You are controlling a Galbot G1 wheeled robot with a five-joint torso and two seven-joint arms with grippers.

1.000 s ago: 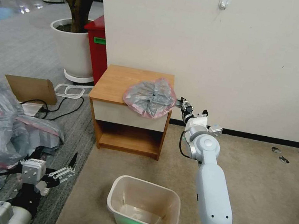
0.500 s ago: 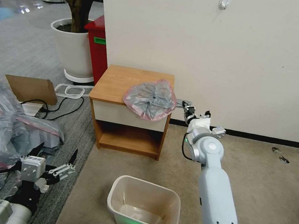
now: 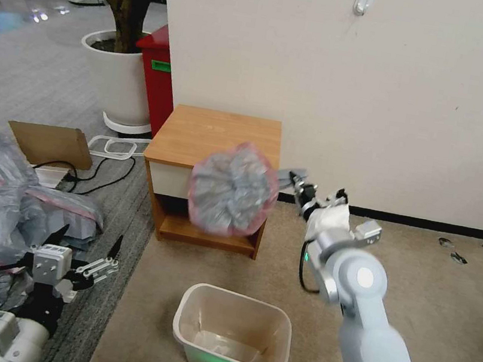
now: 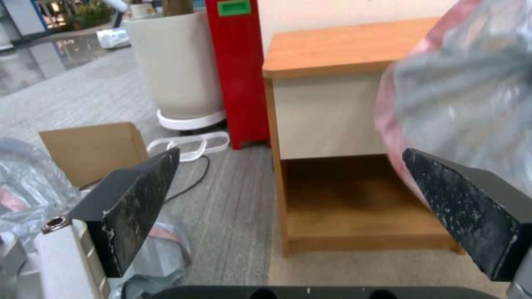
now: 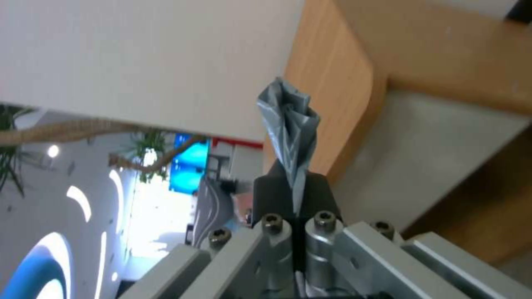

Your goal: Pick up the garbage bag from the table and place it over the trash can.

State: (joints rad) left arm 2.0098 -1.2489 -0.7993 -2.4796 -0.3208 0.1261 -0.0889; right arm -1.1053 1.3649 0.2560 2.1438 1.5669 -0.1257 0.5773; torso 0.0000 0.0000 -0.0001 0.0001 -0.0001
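Note:
The garbage bag (image 3: 230,188), grey and crinkly with a pink rim, hangs in the air in front of the table (image 3: 218,131), clear of its top. My right gripper (image 3: 297,181) is shut on the bag's gathered grey end (image 5: 292,124), just right of the table's corner. The cream-white trash can (image 3: 232,334) stands open on the carpet below and slightly nearer. My left gripper (image 3: 98,259) is open, low at the left over the grey floor; its black fingers (image 4: 133,199) frame the table (image 4: 343,50) and the bag (image 4: 471,91).
A heap of grey-pink bags (image 3: 2,200) lies at the left by a cardboard piece (image 3: 50,143) and cables. A red bin (image 3: 157,75) and a white plant pot (image 3: 117,81) stand behind the table. A wall runs along the back; carpet at the right is open.
The right gripper has pulled back towards me and upward, dragging the bag off the table top so that it now hangs in front of the drawer. The left gripper stayed low.

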